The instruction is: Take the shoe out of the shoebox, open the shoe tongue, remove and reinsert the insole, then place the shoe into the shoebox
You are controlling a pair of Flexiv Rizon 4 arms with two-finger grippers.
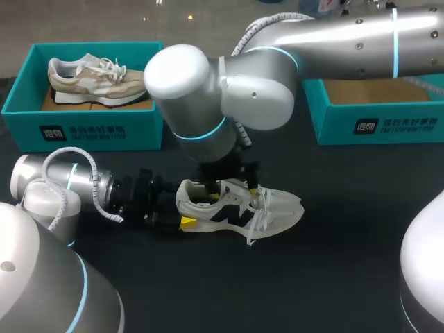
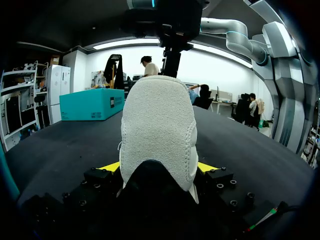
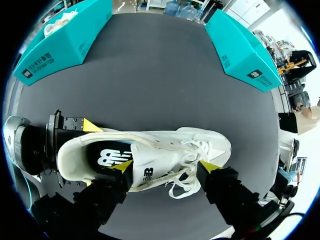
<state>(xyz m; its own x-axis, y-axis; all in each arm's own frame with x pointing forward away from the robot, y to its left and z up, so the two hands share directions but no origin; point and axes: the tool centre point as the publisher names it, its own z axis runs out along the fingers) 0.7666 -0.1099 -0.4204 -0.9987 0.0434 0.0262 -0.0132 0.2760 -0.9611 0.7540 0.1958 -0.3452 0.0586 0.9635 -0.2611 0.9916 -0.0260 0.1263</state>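
The left gripper (image 2: 159, 167) is clenched on the heel of the white shoe (image 2: 157, 125), one yellow tip pressed to each side of it. In the head view this arm comes in from the lower left and meets the shoe just left of centre. The shoe lies on its sole on the black table (image 1: 333, 263), toe pointing to the right of the frame.

The right gripper (image 3: 167, 166) hangs over the shoe, released and grasping nothing. Its fingers are spread wide: one tip at the shoe's mouth, the other over the laces (image 3: 192, 150). Its arm reaches down from the upper right.

A teal shoebox (image 1: 83, 128) holding a beige shoe (image 1: 97, 80) stands at the upper left. A second teal shoebox (image 1: 388, 125) stands at the upper right.
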